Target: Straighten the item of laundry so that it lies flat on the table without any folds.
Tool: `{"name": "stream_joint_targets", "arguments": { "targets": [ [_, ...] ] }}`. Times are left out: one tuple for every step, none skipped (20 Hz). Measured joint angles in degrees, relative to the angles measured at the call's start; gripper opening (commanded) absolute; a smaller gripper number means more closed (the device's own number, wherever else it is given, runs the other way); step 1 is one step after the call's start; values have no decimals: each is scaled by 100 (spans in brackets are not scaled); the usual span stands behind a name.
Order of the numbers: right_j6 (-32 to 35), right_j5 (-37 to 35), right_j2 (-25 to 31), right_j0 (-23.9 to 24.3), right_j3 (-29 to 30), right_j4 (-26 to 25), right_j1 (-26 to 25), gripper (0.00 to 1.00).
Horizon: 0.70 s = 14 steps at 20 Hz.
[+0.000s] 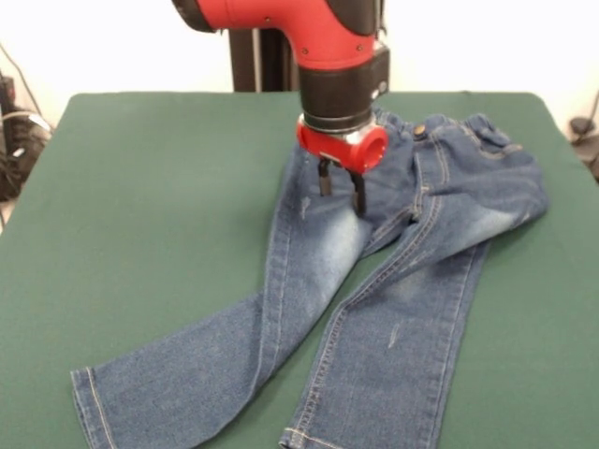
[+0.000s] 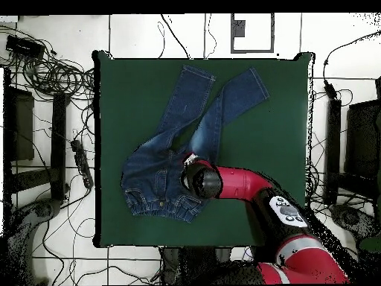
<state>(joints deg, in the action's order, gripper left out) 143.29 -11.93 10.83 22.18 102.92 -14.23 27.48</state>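
Note:
A pair of blue jeans point(image 1: 393, 281) lies on the dark green table point(image 1: 159, 215), waistband point(image 1: 449, 131) at the far side and the legs reaching toward the near edge. The left leg point(image 1: 178, 374) runs off diagonally and is separated from the other leg by a gap below the crotch. The hip on the right is bunched into folds. My gripper point(image 1: 342, 187) is open, its two black fingers point(image 1: 325, 176) pointing down over the upper thigh; I cannot tell whether they touch the denim. In the overhead view the jeans point(image 2: 175, 126) show, and the arm's wrist point(image 2: 199, 180) hides the gripper.
The arm's pedestal point(image 1: 257, 56) stands behind the table's far edge. Cables point(image 2: 52, 74) and equipment lie on the floor around the table. Bare green cloth point(image 2: 275, 97) lies on both sides of the jeans.

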Motion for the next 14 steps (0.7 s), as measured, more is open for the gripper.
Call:
{"name": "stream_joint_targets", "arguments": {
  "targets": [
    [0, -20, -1, 12, 2, 0, 24, 100],
    [0, -53, -1, 28, 6, -1, 69, 100],
    [0, -87, -1, 37, 10, -1, 126, 100],
    [0, -117, -3, 39, 15, -1, 190, 100],
    [0, -154, -12, 34, 20, -18, 278, 100],
    [0, -171, -21, 30, 22, -30, 326, 100],
    [0, -211, -55, 21, 26, -61, 446, 100],
    [0, -236, -80, 17, 30, -80, 520, 100],
    [0, -266, -120, 14, 36, -102, 617, 100],
    [0, -315, -183, 19, 46, -134, 756, 100],
    [0, -339, -207, 29, 51, -151, 816, 100],
    [0, -372, -236, 50, 57, -176, 897, 100],
    [0, -426, -271, 101, 61, -212, 1016, 100],
    [0, -461, -290, 150, 60, -233, 1095, 100]
  ]
}}
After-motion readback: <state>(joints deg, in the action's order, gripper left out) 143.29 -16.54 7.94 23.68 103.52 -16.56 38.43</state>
